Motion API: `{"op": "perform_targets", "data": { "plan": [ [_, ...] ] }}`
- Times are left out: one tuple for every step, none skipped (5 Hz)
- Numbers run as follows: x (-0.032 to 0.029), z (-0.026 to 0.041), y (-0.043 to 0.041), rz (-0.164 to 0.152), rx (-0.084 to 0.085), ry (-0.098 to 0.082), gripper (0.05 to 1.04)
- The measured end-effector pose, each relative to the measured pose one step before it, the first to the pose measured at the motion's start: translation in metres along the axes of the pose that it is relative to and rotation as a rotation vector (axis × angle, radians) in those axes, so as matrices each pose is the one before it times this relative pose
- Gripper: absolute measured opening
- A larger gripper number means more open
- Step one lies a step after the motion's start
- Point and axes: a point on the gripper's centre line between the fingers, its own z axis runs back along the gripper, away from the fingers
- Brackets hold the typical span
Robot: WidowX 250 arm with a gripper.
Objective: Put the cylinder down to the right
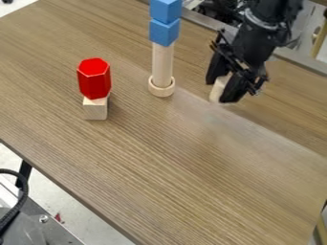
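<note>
Clamped on cylinder [218,88] with gripper [221,90], right of tower [163,64]; likely carried far enough; cannot tell if touching table [191,158]; yet to release.

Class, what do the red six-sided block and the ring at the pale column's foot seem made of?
Red block: painted wood or plastic, uncertain which; smooth-looking, solid red with paler edges.

Ring: probably bare wood, matt; pale tan, with no paint visible.
</note>
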Motion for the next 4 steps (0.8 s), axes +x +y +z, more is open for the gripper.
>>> {"op": "perform_targets", "data": {
  "plan": [
    [-0.00632,-0.01461,0.00965,0.0398,-0.0864,-0.0307,0.549],
    [-0.00508,-0.00708,0.00429,0.0214,-0.0273,-0.0023,0.549],
    [-0.00386,-0.0069,-0.00017,0.0012,-0.0133,0.0024,0.549],
    [-0.00334,-0.00468,0.00222,0.0046,0.0029,0.0044,0.608]
  ]
}}
